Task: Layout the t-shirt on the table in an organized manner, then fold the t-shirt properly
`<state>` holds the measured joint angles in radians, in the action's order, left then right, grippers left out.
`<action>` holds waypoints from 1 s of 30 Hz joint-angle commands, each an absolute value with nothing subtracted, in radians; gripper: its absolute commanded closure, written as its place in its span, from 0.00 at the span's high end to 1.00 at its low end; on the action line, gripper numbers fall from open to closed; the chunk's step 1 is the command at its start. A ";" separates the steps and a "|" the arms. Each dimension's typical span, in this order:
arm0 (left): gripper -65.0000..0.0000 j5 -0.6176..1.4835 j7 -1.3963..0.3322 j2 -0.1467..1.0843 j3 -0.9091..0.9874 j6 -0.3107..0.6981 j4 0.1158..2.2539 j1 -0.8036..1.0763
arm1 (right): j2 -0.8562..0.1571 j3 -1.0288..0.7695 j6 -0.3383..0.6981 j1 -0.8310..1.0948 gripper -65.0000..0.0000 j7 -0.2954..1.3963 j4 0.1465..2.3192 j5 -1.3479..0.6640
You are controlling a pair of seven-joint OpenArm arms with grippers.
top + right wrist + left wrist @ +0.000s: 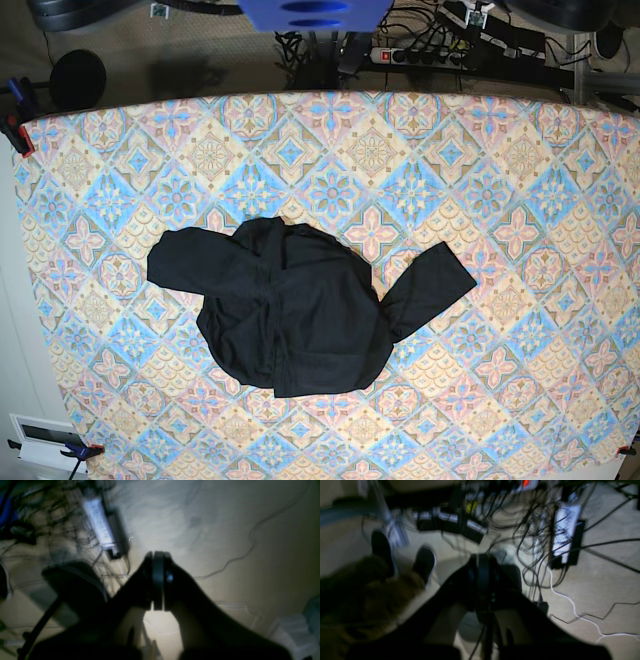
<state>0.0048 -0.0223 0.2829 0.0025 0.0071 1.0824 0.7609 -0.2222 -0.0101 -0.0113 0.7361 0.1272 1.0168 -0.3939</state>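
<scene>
T-shirt [290,310]: lying crumpled in a soft black heap a little left of the middle of the table [520,180], one sleeve reaching out to the right.
Table cover: showing pastel diamond floral tiles.
Left gripper [482,557]: hanging over cabled floor, fingers pressed together, gripping nothing.
Right gripper [157,555]: hanging likewise, fingers closed and empty.

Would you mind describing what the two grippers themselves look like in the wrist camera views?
Both are blurred. The left gripper is black, two dark arms converging on narrow, round-tipped fingers, with a thin dark cable running along its centre. The right gripper is the same black, forked shape, with a small pale glint beside the fingers. No markings are legible on either.
</scene>
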 commanded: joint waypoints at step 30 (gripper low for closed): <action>0.01 0.390 -0.590 0.466 0.051 -0.001 2.015 0.552 | -0.248 -0.274 0.004 0.969 0.00 0.421 1.997 -0.401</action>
